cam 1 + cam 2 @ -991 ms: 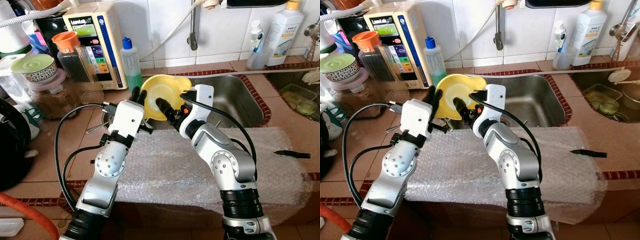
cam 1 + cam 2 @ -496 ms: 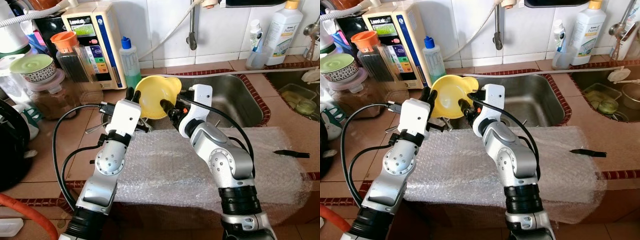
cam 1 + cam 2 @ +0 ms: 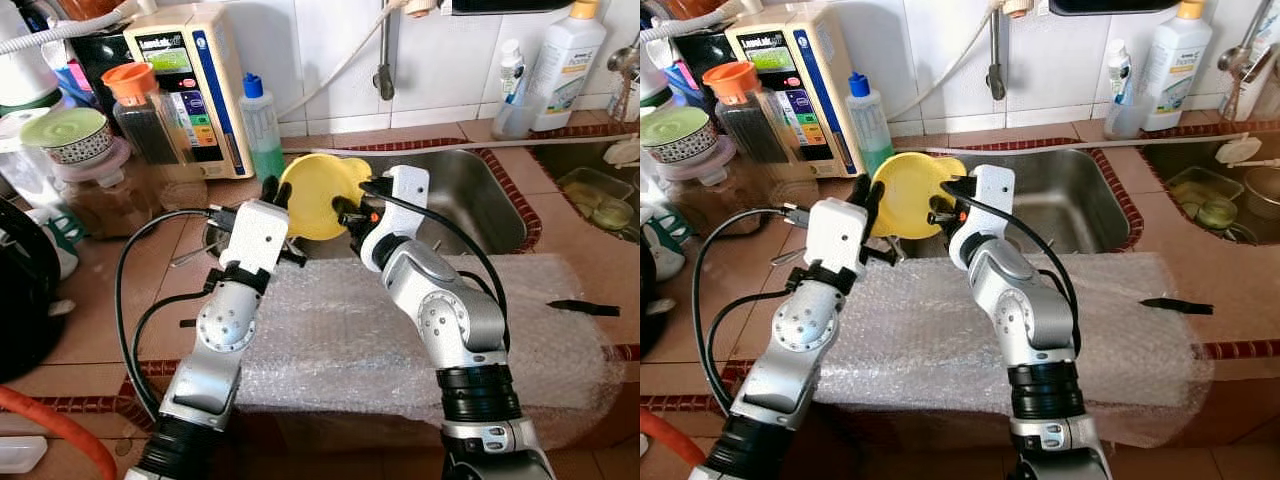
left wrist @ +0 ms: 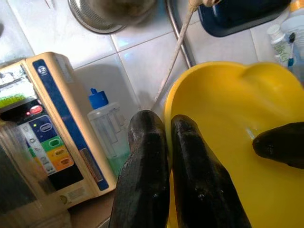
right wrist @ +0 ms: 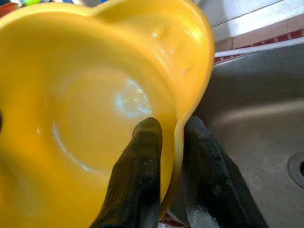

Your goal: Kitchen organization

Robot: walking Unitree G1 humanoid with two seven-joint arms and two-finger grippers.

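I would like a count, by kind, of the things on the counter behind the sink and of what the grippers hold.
Yellow bowl: 1, pinched at its rim by the left gripper and the right gripper
Plastic bottles: 3, blue-capped, small white, large white
Orange-lidded jar: 1
Water machine: 1
Total: 6

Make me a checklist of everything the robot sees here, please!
Surface: bubble wrap over the tiled counter.
Job's things: yellow bowl held tilted at the sink edge.
Clutter: orange-lidded jar, blue-capped bottle, white detergent bottle.
Grippers: right gripper pinches the bowl's rim; left gripper touches its other edge, grip unclear.
Cables: black cables loop beside the left arm.
Surroundings: white tiled wall.
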